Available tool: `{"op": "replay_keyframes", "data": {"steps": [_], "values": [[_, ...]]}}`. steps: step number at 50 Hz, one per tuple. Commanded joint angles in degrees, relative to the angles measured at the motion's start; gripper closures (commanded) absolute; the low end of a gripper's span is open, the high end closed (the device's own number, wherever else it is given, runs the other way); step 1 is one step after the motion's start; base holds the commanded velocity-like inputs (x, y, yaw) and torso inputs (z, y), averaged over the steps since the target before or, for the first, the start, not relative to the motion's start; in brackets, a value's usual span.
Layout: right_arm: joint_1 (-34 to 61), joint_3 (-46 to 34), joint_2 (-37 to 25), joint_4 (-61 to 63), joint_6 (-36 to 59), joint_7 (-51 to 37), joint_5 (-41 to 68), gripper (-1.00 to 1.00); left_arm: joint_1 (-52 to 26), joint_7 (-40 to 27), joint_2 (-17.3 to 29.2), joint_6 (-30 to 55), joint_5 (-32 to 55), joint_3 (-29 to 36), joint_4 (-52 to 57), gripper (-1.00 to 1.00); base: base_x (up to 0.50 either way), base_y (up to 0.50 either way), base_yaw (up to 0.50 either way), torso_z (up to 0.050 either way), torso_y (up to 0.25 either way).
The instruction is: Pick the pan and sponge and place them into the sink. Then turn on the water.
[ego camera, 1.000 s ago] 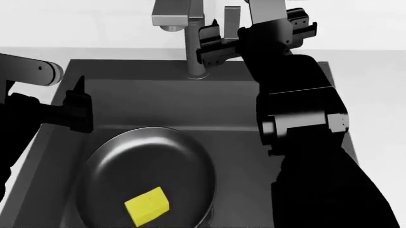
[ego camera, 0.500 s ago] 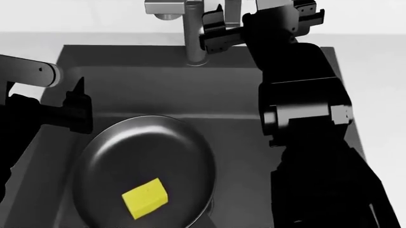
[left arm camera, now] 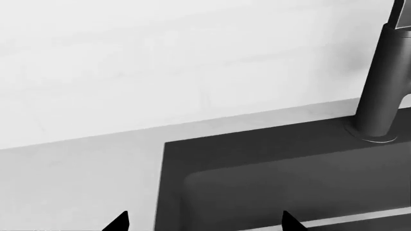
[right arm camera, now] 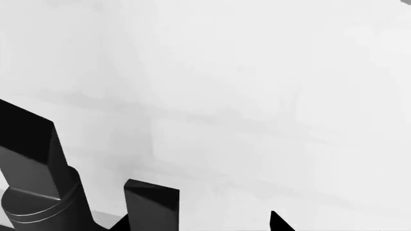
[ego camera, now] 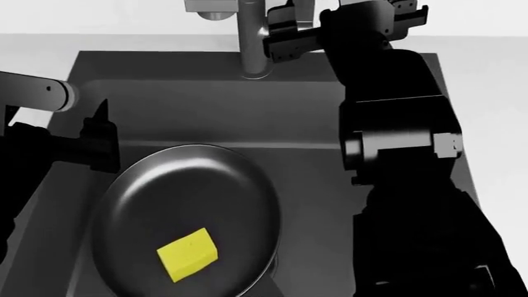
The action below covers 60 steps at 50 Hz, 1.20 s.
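No brand, label or writing could be read on anything in the pictures.

The sink point(ego camera: 165, 93) was a dark grey basin set in a pale bench point(left arm camera: 77, 178). Inside it lay the pan point(ego camera: 185, 216), toward 7 o'clock of the basin in the head view. The sponge point(ego camera: 188, 254) lay flat inside the pan, near its rim at 6 o'clock. Only part of the pan's handle could be made out. The faucet point(ego camera: 251, 43) stood on the back edge of the sink at 12 o'clock, and no water came from its spout.

The right gripper point(ego camera: 289, 31) was up at the faucet, just beside its column, at 1 o'clock of the basin. Its fingers point(right arm camera: 151, 204) were spread, with a dark upright part of the faucet near them, but I cannot tell if they touched it. The left gripper point(ego camera: 101, 133) hung over the left edge of the sink at 9 o'clock, just beside the pan's rim. Its fingers point(left arm camera: 119, 222) were spread and held nothing.
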State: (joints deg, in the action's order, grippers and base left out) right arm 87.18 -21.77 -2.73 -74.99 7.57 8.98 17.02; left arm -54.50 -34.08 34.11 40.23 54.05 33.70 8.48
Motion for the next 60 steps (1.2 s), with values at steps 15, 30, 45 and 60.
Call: {"op": "replay_keyframes", "data": {"steps": [15,30,45,60], "values": [[-1.1,5.5,-0.8,0.3,0.1,-0.5,-4.4,-1.0,0.3,0.6,-1.3,-1.3,0.8,-1.1,-1.2,-1.0,0.0,0.0,0.0,0.0,0.0],[-3.4,6.9,-2.1,5.5,3.0,-1.4,-3.1,-1.0,0.0,0.3,-1.3,-1.0,0.8,-1.0,-1.2,-1.0,0.0,0.0,0.0,0.0,0.0],[-4.8,6.8,-3.0,9.1,5.4,-1.8,-2.3,-1.0,-0.4,0.4,-1.5,-0.9,1.1,-1.1,-1.7,-1.0,0.0,0.0,0.0,0.0,0.0],[-7.4,9.2,-3.9,18.4,10.0,-1.1,1.8,-1.0,0.1,-0.1,-1.4,-1.0,1.5,-1.4,-1.6,-1.0,0.0,0.0,0.0,0.0,0.0]]}}
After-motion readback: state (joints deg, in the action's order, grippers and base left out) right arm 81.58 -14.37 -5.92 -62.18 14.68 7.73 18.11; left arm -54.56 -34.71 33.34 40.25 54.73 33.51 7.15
